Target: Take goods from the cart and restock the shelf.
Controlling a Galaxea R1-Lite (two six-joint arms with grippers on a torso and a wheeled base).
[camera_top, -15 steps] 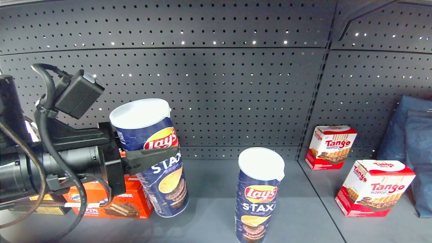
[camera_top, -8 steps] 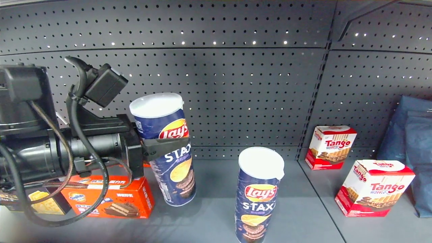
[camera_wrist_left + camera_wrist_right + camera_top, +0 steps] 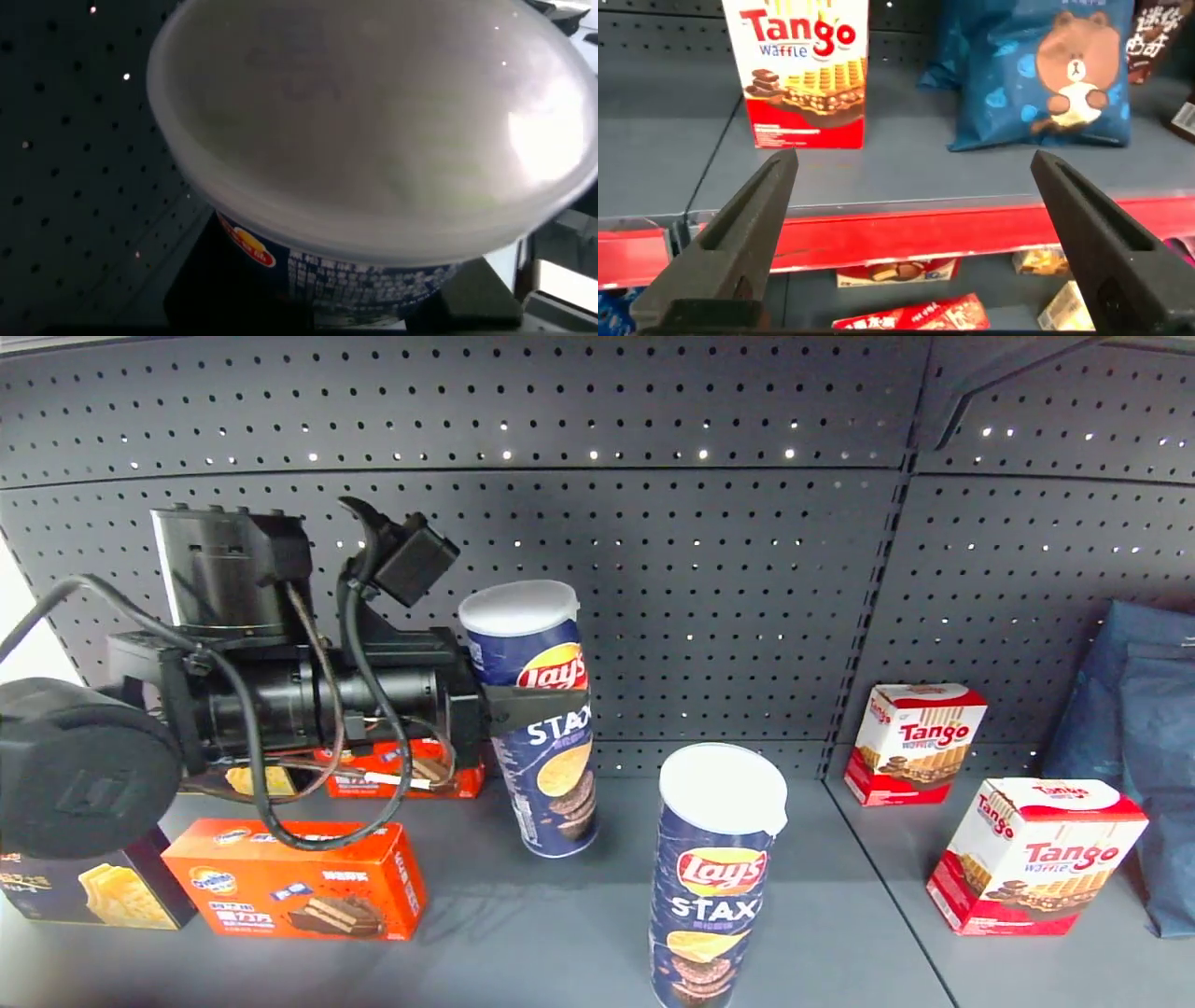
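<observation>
My left gripper [image 3: 527, 705] is shut on a dark blue chips can [image 3: 544, 723] with a white lid, gripping it around the upper half. The can hangs slightly tilted over the grey shelf [image 3: 579, 915], close to the pegboard back. In the left wrist view the can's white lid [image 3: 364, 121] sits right below the camera. A second identical chips can [image 3: 714, 877] stands upright on the shelf, nearer the front and to the right of the held one. My right gripper [image 3: 915, 243] is open, its two dark fingers spread in front of the shelf's red front edge [image 3: 906, 238].
Orange biscuit boxes [image 3: 294, 887] and a dark box [image 3: 89, 891] lie at the left of the shelf. Two red-and-white wafer boxes [image 3: 1032, 854] and a blue bag [image 3: 1153, 756] stand at the right. In the right wrist view a wafer box [image 3: 799, 70] and a blue bear bag [image 3: 1046, 75] stand on the shelf.
My left arm has carried the chips can to the right and deeper into the shelf, toward the pegboard. The standing can and the boxes have stayed put.
</observation>
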